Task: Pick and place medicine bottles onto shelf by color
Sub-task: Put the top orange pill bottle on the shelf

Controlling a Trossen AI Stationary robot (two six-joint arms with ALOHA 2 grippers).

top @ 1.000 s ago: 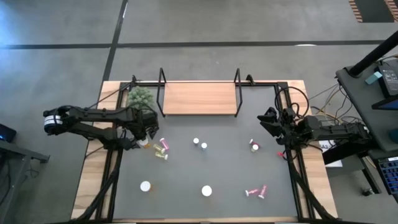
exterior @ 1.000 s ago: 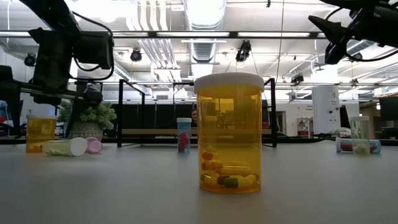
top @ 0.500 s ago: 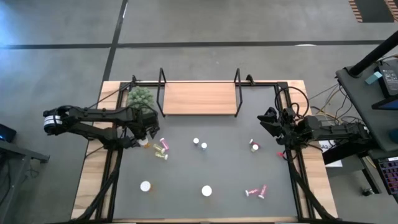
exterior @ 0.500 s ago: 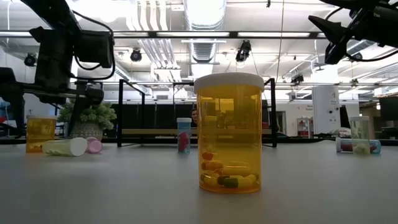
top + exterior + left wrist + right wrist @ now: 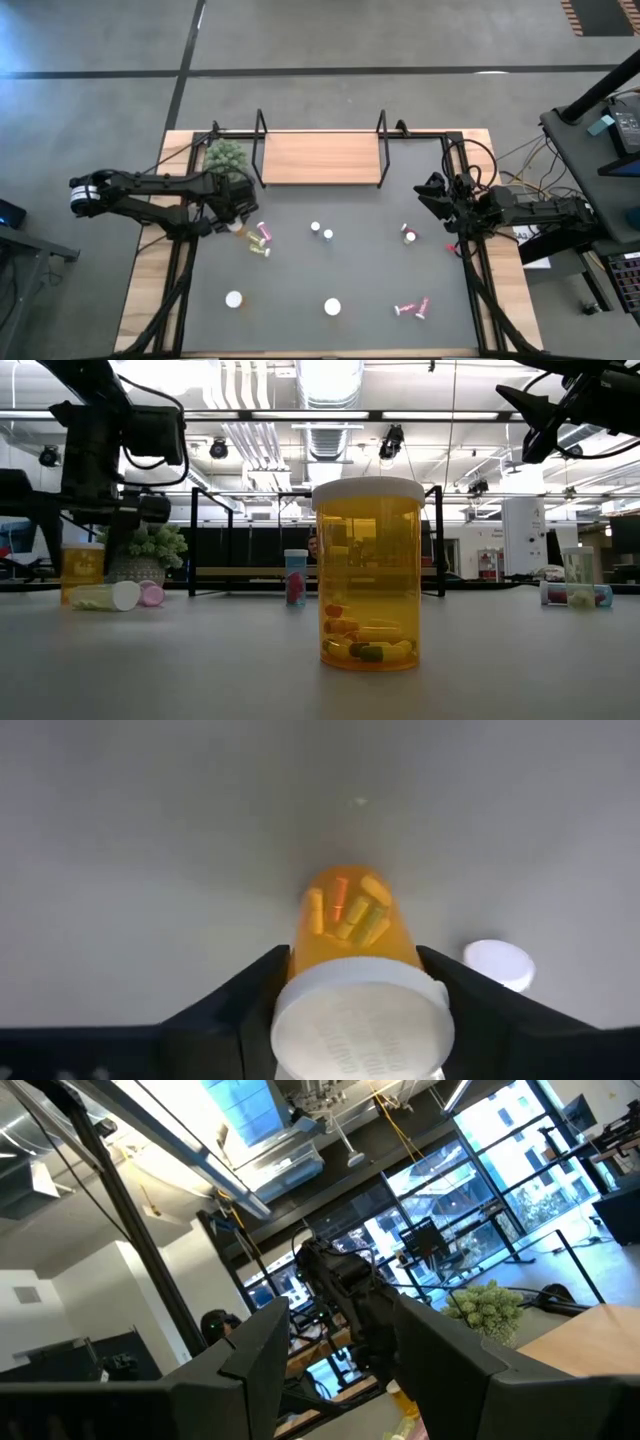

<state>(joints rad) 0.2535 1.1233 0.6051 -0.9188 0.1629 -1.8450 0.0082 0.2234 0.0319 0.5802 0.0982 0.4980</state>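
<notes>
Left claw (image 5: pixel 355 995) clamped on upright orange bottle (image 5: pixel 352 925), cap up, seemingly just off mat

Industrial lab: exposed ceiling ducts (image 5: pixel 330 385), concrete floor (image 5: pixel 400 35).

Between the matt black plastic fingers (image 5: pixel 235 1005) sits an orange bottle (image 5: pixel 352 935) of glossy, see-through plastic, its white cap (image 5: pixel 362 1028) dull and finely embossed. Beyond the fingertips the table mat (image 5: pixel 150 830) looks matt grey and smooth. The shelf (image 5: pixel 320 158) is pale, satin-finished wood with thin black metal wire frames (image 5: pixel 260 135).
</notes>
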